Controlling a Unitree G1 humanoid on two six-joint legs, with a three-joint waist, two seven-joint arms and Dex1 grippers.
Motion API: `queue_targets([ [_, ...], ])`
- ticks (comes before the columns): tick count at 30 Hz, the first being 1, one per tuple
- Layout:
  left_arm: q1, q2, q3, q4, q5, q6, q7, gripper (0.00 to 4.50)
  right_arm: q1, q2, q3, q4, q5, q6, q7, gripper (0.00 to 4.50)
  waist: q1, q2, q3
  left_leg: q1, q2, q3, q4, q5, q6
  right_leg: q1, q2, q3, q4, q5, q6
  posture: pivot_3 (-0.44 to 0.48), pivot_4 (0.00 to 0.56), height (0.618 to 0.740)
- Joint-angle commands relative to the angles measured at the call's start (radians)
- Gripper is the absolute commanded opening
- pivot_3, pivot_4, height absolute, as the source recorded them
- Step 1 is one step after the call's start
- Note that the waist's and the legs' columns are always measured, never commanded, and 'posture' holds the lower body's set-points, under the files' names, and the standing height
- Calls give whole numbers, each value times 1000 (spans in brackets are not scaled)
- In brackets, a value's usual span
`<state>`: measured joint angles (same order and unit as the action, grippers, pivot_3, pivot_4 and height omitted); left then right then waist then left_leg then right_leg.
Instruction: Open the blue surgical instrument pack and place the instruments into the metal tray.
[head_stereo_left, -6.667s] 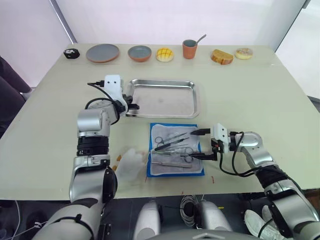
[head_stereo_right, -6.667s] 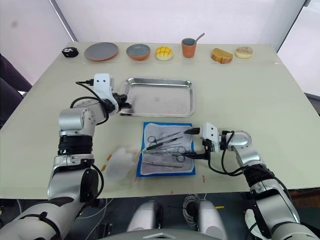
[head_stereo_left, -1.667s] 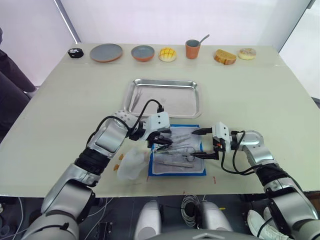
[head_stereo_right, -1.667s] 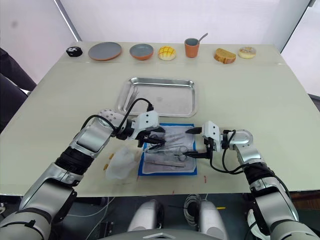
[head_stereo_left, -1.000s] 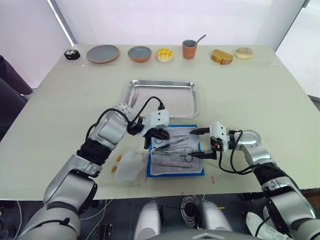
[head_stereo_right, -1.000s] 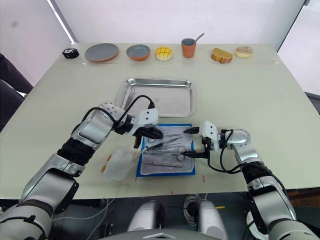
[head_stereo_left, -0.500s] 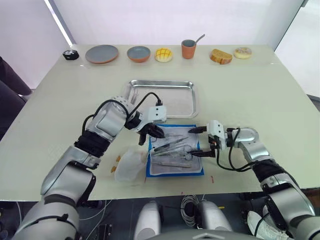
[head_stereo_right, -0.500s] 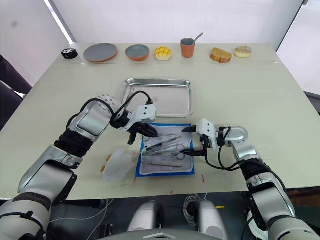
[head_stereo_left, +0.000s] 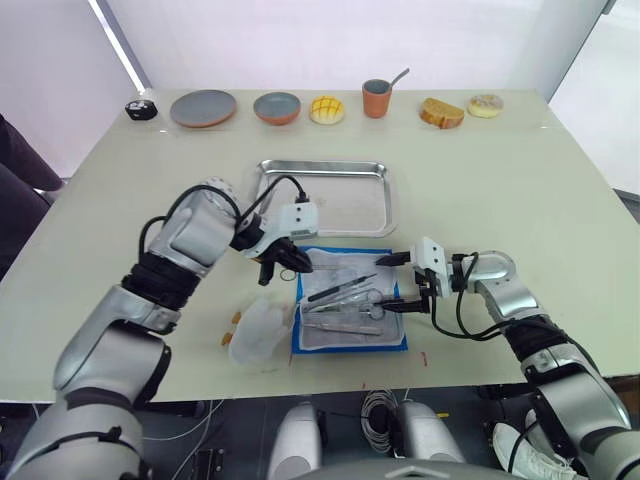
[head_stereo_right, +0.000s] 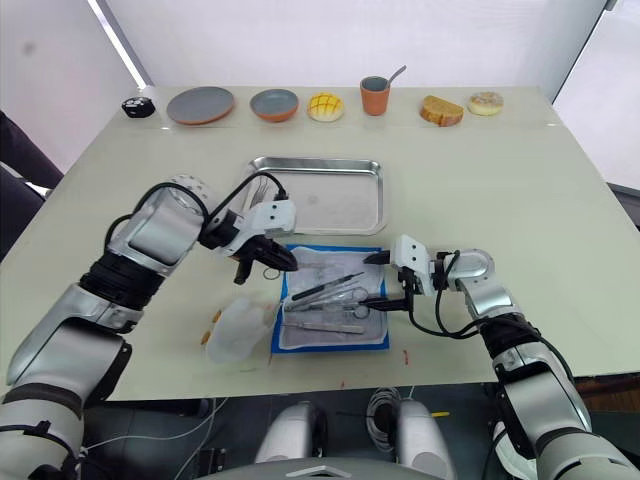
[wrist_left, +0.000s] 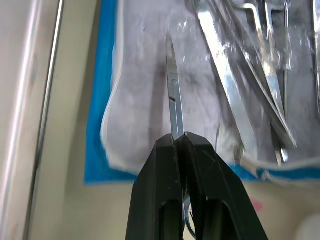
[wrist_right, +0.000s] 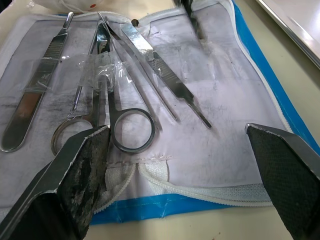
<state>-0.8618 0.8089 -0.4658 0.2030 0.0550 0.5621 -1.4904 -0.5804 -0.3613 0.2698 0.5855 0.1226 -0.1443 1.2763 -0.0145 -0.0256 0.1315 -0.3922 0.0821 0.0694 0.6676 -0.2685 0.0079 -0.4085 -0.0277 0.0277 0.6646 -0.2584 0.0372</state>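
Note:
The blue surgical instrument pack (head_stereo_left: 350, 347) lies open at the table's front centre, its pale lining up. Several silver instruments (head_stereo_left: 345, 298) rest on the lining: ring-handled scissors (wrist_right: 131, 130), forceps and flat handles. My left gripper (head_stereo_left: 283, 268) hovers at the pack's far left corner, shut on a small pair of scissors (wrist_left: 172, 100) whose blades stick out past the fingertips. My right gripper (head_stereo_left: 390, 283) stands open at the pack's right edge, its fingers (wrist_right: 75, 175) wide apart with nothing between them. The metal tray (head_stereo_left: 325, 163) sits just beyond the pack.
A white object with small orange parts lies left of the pack. Along the far edge stand a small black object (head_stereo_left: 141, 107), a plate (head_stereo_left: 204, 107), a bowl (head_stereo_left: 278, 106), a bun (head_stereo_left: 327, 109), a cup with a spoon (head_stereo_left: 377, 98) and two pastries (head_stereo_left: 443, 111).
My left gripper has lifted a small pair of scissors off the lining and drawn back left, to the pack's far left corner. The right gripper has stayed open at the right edge.

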Motion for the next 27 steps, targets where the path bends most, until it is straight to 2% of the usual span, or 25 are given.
queue_targets([
  [1,17,59,61,-45,-19,8,-8,17,53,-29,53,66,-96,58,-41,4500,1,0,0,0,0,0,0,0,0,0,0,0,0,0,0,0,150,740],
  [9,136,184,195,-131,-96,51,14,17,58,-38,50,65,-90,54,-38,4500,4,-1,0,0,0,0,0,0,0,0,-1,0,0,0,0,0,150,740],
  [14,181,184,302,-161,-156,107,93,17,60,-41,47,63,-86,52,-35,4500,5,-1,0,0,0,0,0,0,0,0,-1,0,0,0,0,0,150,740],
  [18,192,82,450,-178,-210,291,307,17,60,-42,44,65,-82,49,-30,4500,7,-2,-1,0,0,0,0,0,0,0,-1,0,0,0,0,0,150,740],
  [20,187,41,487,-188,-217,337,390,17,59,-43,44,66,-81,48,-28,4500,7,-2,-1,0,0,0,1,0,0,1,-1,0,0,0,0,0,150,740],
  [27,55,-206,620,-139,-186,562,823,17,43,-46,43,75,-81,45,-22,4500,11,-4,-3,-1,0,-2,2,0,0,2,0,0,-1,0,0,0,150,740],
])
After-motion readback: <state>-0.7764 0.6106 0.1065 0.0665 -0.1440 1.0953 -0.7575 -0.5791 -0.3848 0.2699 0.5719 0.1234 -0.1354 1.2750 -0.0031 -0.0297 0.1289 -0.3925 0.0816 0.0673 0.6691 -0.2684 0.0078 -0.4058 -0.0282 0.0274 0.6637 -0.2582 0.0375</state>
